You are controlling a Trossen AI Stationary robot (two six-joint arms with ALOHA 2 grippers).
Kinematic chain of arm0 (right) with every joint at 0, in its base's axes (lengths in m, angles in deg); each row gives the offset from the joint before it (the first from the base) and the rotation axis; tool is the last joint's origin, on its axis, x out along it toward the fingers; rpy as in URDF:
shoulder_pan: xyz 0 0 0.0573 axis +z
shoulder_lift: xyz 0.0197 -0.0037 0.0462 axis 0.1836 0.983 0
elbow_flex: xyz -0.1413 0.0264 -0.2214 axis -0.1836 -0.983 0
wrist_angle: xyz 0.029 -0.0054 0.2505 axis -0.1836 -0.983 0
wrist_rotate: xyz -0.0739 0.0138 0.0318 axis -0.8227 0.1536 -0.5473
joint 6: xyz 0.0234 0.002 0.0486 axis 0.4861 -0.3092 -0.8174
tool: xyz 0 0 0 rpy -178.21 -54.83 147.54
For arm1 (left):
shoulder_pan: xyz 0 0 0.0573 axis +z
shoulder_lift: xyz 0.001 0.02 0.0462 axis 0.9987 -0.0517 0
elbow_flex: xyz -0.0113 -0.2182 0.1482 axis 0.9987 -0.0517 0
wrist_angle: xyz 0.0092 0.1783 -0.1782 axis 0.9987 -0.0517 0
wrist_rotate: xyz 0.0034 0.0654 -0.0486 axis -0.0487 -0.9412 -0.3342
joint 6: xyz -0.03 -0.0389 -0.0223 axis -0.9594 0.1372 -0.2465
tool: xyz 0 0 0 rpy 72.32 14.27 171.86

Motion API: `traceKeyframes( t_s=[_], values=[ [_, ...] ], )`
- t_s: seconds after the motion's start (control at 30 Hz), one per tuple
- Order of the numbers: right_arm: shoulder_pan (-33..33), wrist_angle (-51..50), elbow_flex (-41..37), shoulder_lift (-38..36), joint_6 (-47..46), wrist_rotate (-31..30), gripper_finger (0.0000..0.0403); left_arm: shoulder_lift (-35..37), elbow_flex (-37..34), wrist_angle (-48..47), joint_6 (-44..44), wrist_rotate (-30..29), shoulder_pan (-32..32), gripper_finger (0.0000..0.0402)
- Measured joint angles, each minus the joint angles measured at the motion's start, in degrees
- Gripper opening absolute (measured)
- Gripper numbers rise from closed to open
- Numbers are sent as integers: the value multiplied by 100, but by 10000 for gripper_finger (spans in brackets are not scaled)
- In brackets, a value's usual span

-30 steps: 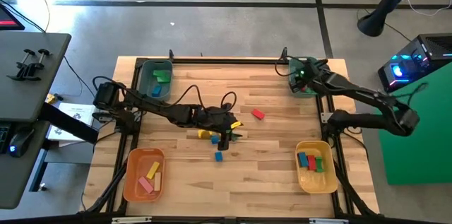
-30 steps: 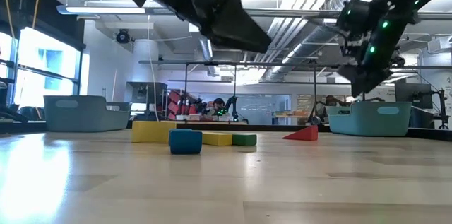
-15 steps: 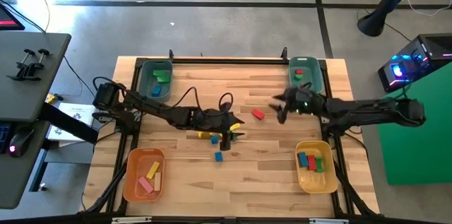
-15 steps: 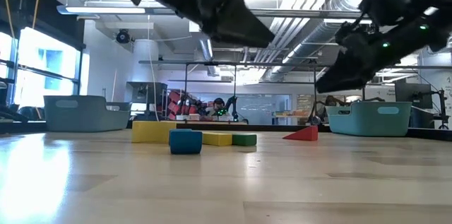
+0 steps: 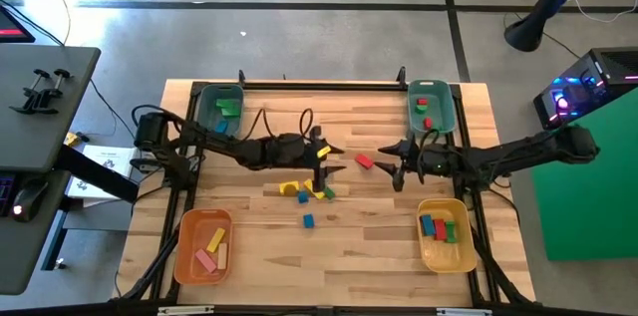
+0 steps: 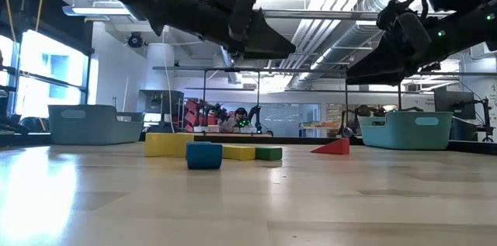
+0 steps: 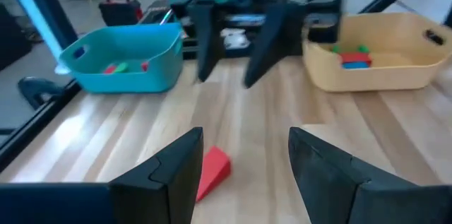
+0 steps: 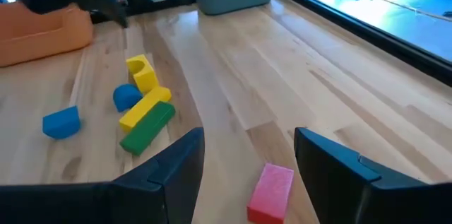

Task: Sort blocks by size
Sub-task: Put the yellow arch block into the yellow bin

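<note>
High view: sorting is partly done. Four bins at the corners of the table point(image 5: 379, 246) already hold blocks: the left teal bin point(image 5: 219, 110) holds green and blue pieces, the right teal bin point(image 5: 432, 105) red and green, the orange bin point(image 5: 203, 246) pink and pale ones, and the yellow bin point(image 5: 445, 233) red, blue and green ones. Five or so blocks remain loose near the table's middle: the red block point(image 5: 365, 160), which reads as pink in the right wrist view, a cluster of yellow, green and blue blocks point(image 5: 305, 189), and a single blue block point(image 5: 309, 221) nearer the front edge. The left claw point(image 5: 323, 152) hangs open and empty above the table, between the cluster and the red block. The right claw point(image 5: 391, 164) is likewise open and empty, just beside the red block on its other side; in each wrist view the block lies between that arm's spread fingers, apart from them. Compared with a second ago, the right arm has swung from over the right teal bin to the table's middle, and the left claw has risen from the cluster and turned toward the red block. No loose block has shifted. Both claws now face the same piece, so which arm takes it cannot be told.
</note>
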Motion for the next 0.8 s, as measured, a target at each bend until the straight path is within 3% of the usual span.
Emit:
traceKeyframes(
  t_s=[0.23,0.4,0.5,0.63,0.8],
  values=[
    [566,6,4,9,-23,-412,216,0,-2,-256,108,-273,-478,195],
    [1279,307,5,12,-436,-1049,216,164,39,-991,-75,-1561,-1392,195],
    [1735,633,11,46,-469,-1353,216,466,141,-1942,-241,-2205,-1957,195],
    [2265,827,17,141,-625,-1837,216,935,156,-3580,-1327,-2792,-2481,195],
    [2830,831,15,468,-1059,-2343,216,1314,10,-5137,-3313,-2842,-2744,195]
  ],
)
